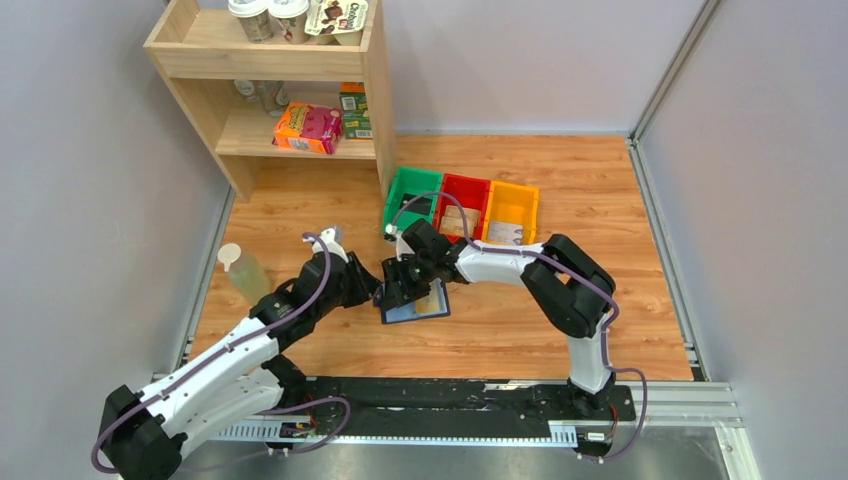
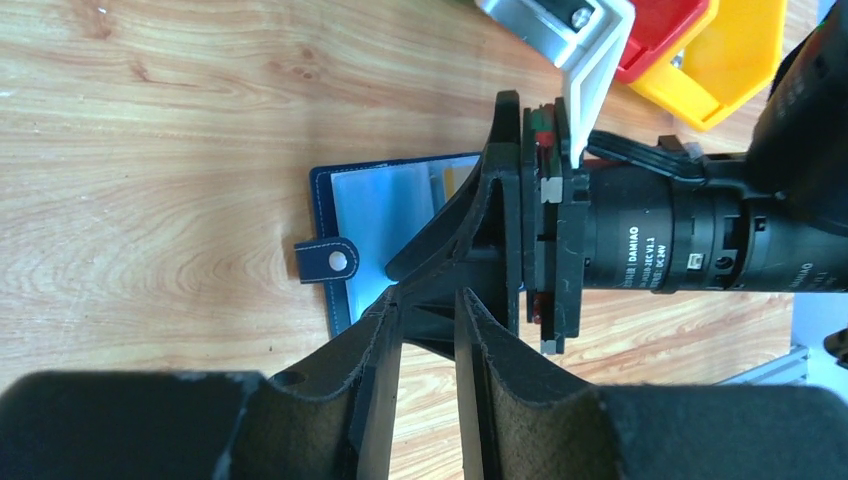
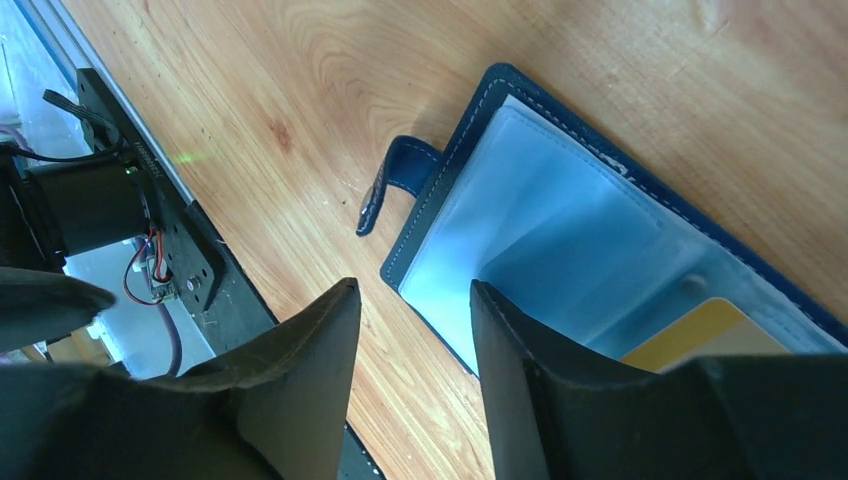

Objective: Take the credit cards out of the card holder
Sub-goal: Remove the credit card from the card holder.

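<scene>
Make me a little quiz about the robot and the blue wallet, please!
1. True or false: the holder lies open.
2. What colour is the card peeking out of its pocket? A gold, B pink, C green.
3. Fill in: between the green bin and the yellow bin sits the ___ bin.

Key: 1 true. 2 A. 3 red bin.
</scene>
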Action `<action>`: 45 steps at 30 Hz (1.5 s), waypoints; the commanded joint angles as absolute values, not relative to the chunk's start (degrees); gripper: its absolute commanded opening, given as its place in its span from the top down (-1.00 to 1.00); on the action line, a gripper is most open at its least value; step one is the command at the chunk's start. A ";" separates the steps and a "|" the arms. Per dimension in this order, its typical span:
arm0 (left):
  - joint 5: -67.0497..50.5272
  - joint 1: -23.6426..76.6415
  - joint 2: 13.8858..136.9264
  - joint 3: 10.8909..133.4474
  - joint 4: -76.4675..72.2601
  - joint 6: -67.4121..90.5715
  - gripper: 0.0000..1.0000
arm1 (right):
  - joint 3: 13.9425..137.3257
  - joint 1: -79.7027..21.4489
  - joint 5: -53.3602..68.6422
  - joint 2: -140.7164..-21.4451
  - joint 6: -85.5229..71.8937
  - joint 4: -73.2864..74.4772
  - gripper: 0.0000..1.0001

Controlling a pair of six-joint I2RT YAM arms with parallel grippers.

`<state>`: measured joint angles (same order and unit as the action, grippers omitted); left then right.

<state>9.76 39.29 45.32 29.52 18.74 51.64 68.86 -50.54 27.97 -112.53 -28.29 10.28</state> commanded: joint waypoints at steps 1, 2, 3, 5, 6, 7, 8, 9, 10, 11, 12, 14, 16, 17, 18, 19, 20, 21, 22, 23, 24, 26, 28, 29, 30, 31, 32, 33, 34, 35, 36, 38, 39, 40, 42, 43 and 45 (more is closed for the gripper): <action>8.53 39.37 46.49 32.78 19.07 50.45 0.33 | 71.45 -50.45 26.19 -110.22 -25.67 12.65 -0.06; 8.18 39.37 47.02 33.13 18.72 50.54 0.32 | 71.89 -50.45 26.02 -109.43 -25.14 13.44 -0.10; 7.74 39.37 47.28 33.48 18.46 50.54 0.32 | 72.42 -50.45 25.75 -108.73 -24.70 14.14 -0.16; 7.47 39.37 47.72 34.27 18.11 50.62 0.32 | 73.12 -50.28 25.58 -107.23 -24.08 15.20 -0.20; 7.38 39.37 47.90 34.54 17.84 50.62 0.32 | 73.30 -50.10 25.40 -106.36 -24.00 15.73 -0.20; 7.12 39.37 47.99 34.98 17.58 50.63 0.32 | 73.30 -50.01 24.88 -105.39 -23.91 15.99 -0.21; 7.03 39.29 48.16 35.24 17.32 50.63 0.32 | 72.87 -49.57 24.09 -104.34 -23.91 16.17 -0.21; 6.68 39.29 48.34 35.68 17.05 50.63 0.32 | 72.25 -49.31 23.04 -102.93 -23.91 16.17 -0.20; 6.51 39.29 48.51 35.86 16.79 50.63 0.32 | 71.46 -48.61 21.81 -101.70 -23.91 16.43 -0.18; 5.81 39.37 48.86 36.21 16.27 50.71 0.32 | 70.41 -47.91 20.75 -100.21 -23.91 16.61 -0.14; 5.54 39.29 49.30 36.38 15.91 50.80 0.31 | 69.53 -47.38 19.61 -98.80 -23.99 16.61 -0.08; 3.18 39.37 50.79 36.39 14.07 50.89 0.31 | 67.16 -45.71 18.11 -96.78 -24.08 16.79 0.06; 0.81 39.37 53.08 36.47 11.78 51.15 0.31 | 64.61 -43.87 18.02 -95.37 -24.34 16.61 0.24; 0.36 39.37 55.17 36.47 10.04 51.24 0.31 | 63.64 -42.99 18.37 -94.93 -24.52 16.52 0.34; -2.17 39.29 56.24 36.56 9.41 51.24 0.30 | 62.33 -42.11 18.54 -94.57 -24.78 16.00 0.41; -2.89 39.29 58.77 36.48 7.84 51.24 0.29 | 61.10 -41.49 18.63 -94.22 -25.05 15.56 0.47; -4.55 39.29 60.02 36.39 6.87 51.24 0.28 | 60.13 -40.96 18.72 -93.78 -25.31 15.03 0.52; -5.18 39.20 62.81 36.13 5.12 51.24 0.27 | 59.07 -40.52 18.98 -93.52 -25.57 14.33 0.57; -6.32 39.03 64.15 35.51 3.88 51.24 0.26 | 58.37 -40.26 19.33 -93.60 -25.84 13.72 0.61; -6.85 38.50 66.77 35.25 1.95 51.59 0.25 | 57.58 -40.17 19.77 -93.78 -26.10 12.93 0.63; -8.86 38.06 68.19 34.55 0.89 51.94 0.24 | 56.70 -40.08 20.30 -94.04 -26.28 12.05 0.67; -10.45 37.27 71.88 33.76 -3.59 52.03 0.21 | 55.55 -39.99 20.74 -95.01 -26.80 10.47 0.70; -10.37 36.91 74.08 33.66 -5.26 50.90 0.16 | 54.76 -39.82 21.27 -96.24 -27.42 9.06 0.72; -10.11 36.83 74.87 33.58 -5.53 50.45 0.15 | 54.32 -39.64 21.44 -96.85 -27.68 8.53 0.73; -10.02 36.83 76.19 33.57 -6.32 49.67 0.12 | 54.06 -39.55 21.71 -97.46 -28.03 7.66 0.73; -10.19 36.74 77.07 33.57 -6.68 49.40 0.12 | 53.79 -39.55 21.97 -97.82 -28.30 7.04 0.73; -10.54 36.74 78.56 33.57 -7.38 49.13 0.11 | 53.70 -39.55 22.06 -98.26 -28.30 6.86 0.73; -10.81 36.74 79.36 33.57 -7.90 49.13 0.11 | 53.61 -39.46 22.15 -98.61 -28.39 6.77 0.73; -11.59 36.65 80.76 33.31 -9.13 49.30 0.11 | 53.53 -39.46 22.24 -99.05 -28.30 6.59 0.73; -12.04 36.56 81.38 33.14 -9.92 49.57 0.11 | 53.61 -39.46 22.24 -99.49 -28.30 6.50 0.73; -12.74 36.48 82.52 32.61 -11.32 50.18 0.11 | 53.53 -39.46 22.32 -99.75 -28.30 6.42 0.73; -13.62 36.12 83.75 31.21 -14.05 51.06 0.11 | 53.17 -39.46 22.32 -100.28 -28.30 6.15 0.73; -14.15 35.78 84.11 30.16 -14.76 51.41 0.11 | 53.00 -39.46 22.41 -100.63 -28.30 5.98 0.73; -14.50 35.42 84.55 29.62 -16.42 52.11 0.11 | 52.74 -39.29 22.50 -100.98 -28.30 5.89 0.73; -15.55 34.72 84.90 27.87 -18.97 52.82 0.12 | 52.21 -39.29 22.59 -101.60 -28.48 5.54 0.74; -15.99 34.46 84.99 26.90 -19.77 53.00 0.13 | 51.77 -39.20 22.59 -101.86 -28.48 5.28 0.74; -16.69 34.10 84.99 25.67 -21.44 53.17 0.13 | 51.24 -39.20 22.67 -102.22 -28.65 4.92 0.74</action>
<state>-14.50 34.94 84.58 28.03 -15.18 52.36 52.90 -39.55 22.83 -100.53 -28.36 7.09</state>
